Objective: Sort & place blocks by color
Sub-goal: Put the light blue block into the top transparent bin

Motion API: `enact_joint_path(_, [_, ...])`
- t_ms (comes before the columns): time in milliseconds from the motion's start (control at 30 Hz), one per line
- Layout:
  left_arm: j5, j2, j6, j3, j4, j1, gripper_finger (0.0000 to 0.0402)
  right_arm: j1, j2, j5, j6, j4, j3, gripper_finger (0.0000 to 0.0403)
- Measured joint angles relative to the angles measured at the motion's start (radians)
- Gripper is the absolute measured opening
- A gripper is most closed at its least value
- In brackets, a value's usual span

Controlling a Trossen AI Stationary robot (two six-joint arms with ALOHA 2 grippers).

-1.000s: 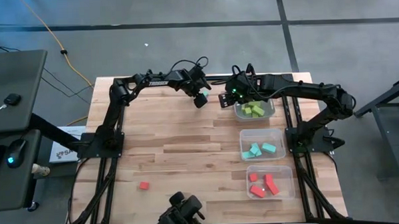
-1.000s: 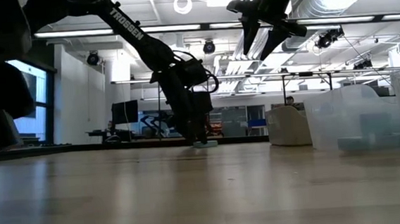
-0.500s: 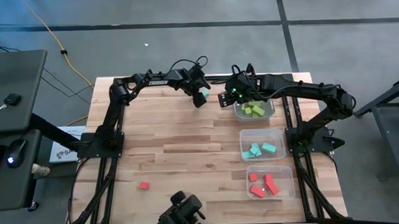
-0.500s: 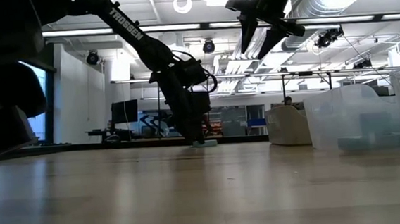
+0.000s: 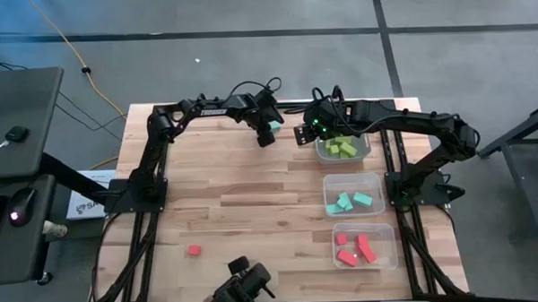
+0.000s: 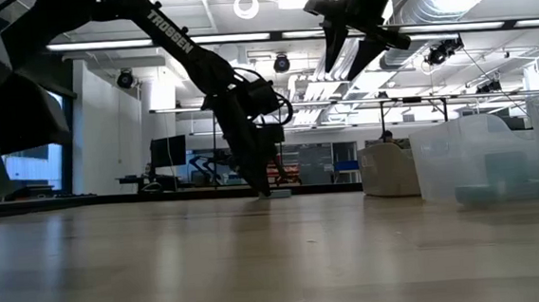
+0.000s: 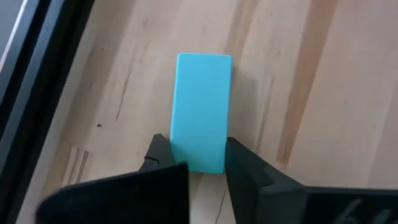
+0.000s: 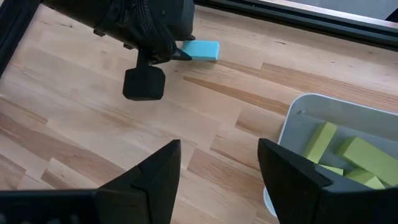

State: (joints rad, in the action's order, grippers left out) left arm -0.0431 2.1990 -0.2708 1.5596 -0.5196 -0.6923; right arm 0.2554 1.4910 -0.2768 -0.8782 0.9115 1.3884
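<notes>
A light blue bar block (image 7: 201, 109) lies flat on the table near its far edge, with my left gripper (image 5: 267, 133) shut on it; the low view shows gripper (image 6: 264, 187) and block (image 6: 279, 194) down at the tabletop. My right gripper (image 8: 217, 177) hangs open and empty, high above the table (image 6: 353, 55), just left of the bin of lime green blocks (image 5: 343, 147). One red-orange block (image 5: 194, 250) rests alone on the table at the near left. My left gripper pinches the bar's two long sides (image 7: 214, 163) between its two fingers, at the end nearest the wrist. The fingers (image 7: 163, 152) slant steeply down from above. The bar lies flat on the wood, its other end sticking out past the fingertips.
Three clear bins stand in a row along the right side: green blocks at the far end, light blue blocks (image 5: 352, 196) in the middle, red-orange blocks (image 5: 363, 244) nearest. A dark device (image 5: 242, 291) sits at the near edge. Bare wood spans the middle and left.
My left gripper has stayed over the light blue bar, rolled a little about its own axis and shut, taking hold of the bar. The bar still lies on the table.
</notes>
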Motion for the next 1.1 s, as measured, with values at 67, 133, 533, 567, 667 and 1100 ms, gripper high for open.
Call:
enact_joint_path(67, [0.006,-0.001,-0.012,0.0,-0.01,0.001,0.0014,0.0,0.0,0.0,0.0,0.0,0.0,0.0204])
enact_joint_path(133, [0.002,-0.002,-0.012,0.0,-0.014,0.0,0.0005,0.0,0.0,0.0,-0.001,0.0,0.0,0.0204])
enact_joint_path(533, [-0.08,-0.02,0.006,-0.003,-0.06,-0.006,0.0,0.0,0.0,0.0,-0.002,-0.005,0.0,0.0204])
enact_joint_path(567, [-0.088,-0.023,0.007,-0.004,-0.065,-0.008,0.0,0.0,0.0,0.0,-0.002,-0.005,0.0,0.0204])
enact_joint_path(667, [-0.104,-0.038,0.025,-0.006,-0.087,-0.008,0.0,0.0,0.0,0.002,-0.003,-0.009,0.0,0.0204])
enact_joint_path(1100, [-0.107,-0.191,0.029,-0.005,-0.098,-0.008,0.0,0.041,0.0,0.212,0.037,-0.169,0.0,0.0204])
